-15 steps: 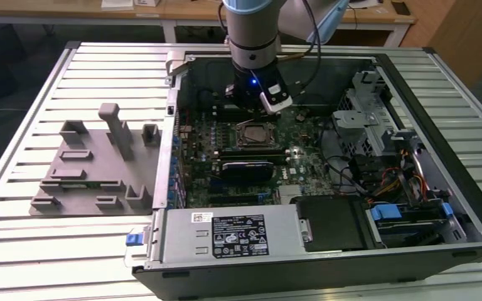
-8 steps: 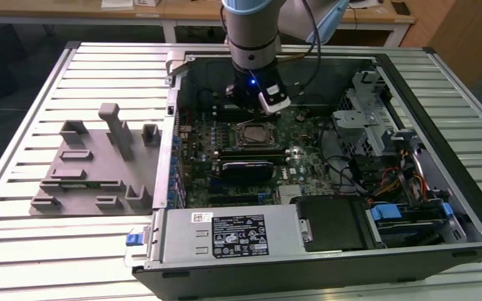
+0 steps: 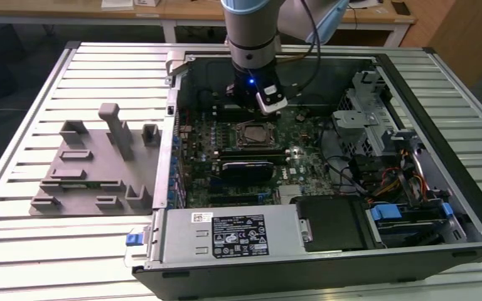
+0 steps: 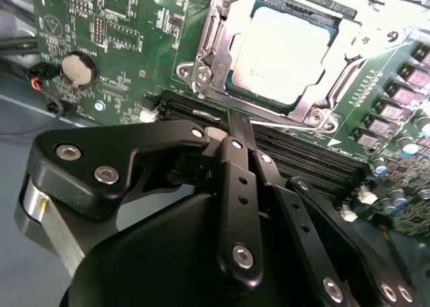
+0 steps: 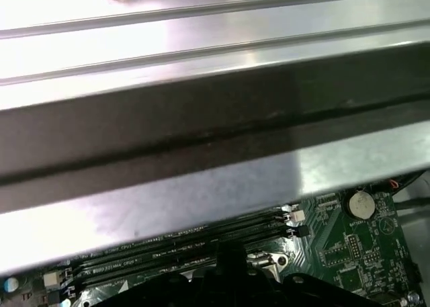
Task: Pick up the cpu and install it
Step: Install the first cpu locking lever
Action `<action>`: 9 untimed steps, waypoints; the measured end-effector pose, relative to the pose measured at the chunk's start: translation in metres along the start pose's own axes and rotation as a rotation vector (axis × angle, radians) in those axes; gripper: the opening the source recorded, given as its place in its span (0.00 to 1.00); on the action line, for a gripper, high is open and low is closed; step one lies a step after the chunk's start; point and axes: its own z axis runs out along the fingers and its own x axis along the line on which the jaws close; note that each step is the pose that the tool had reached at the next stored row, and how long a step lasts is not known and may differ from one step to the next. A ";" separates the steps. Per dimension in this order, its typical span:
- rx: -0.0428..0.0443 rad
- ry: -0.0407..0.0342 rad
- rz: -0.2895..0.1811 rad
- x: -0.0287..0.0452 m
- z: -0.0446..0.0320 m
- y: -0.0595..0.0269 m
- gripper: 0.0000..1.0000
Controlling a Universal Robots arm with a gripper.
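Gripper (image 4: 232, 129) first: we see its black linkage drawn together in the second wrist view, the fingers (image 4: 235, 179) meeting in one narrow stack with nothing between them — clenched on empty air. In the exterior view it (image 3: 253, 103) hangs from the arm (image 3: 253, 31) inside the open computer case (image 3: 442, 207), above the far part of the green circuit board (image 3: 308, 163).

We find the cpu (image 4: 285, 52) already lying flat in its socket, ringed by a metal frame (image 4: 201, 68) (its silvery top glares white in the second wrist view). In the exterior view it (image 3: 252, 133) lies just nearer than the gripper, apart from it. Long black memory slots (image 4: 309, 156) run between chip and fingers — a round coin battery (image 4: 75, 68) sits off to one side.

On the slatted table (image 3: 32, 113), at the exterior view's left, rests a grey holder tray (image 3: 98, 169).
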 end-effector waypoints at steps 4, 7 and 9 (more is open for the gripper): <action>0.0044 -0.0065 0.034 0.0011 0.0012 0.0008 0.11; 0.0062 -0.0094 0.050 0.0025 0.0018 0.0020 0.11; 0.0076 -0.0114 0.060 0.0035 0.0021 0.0029 0.11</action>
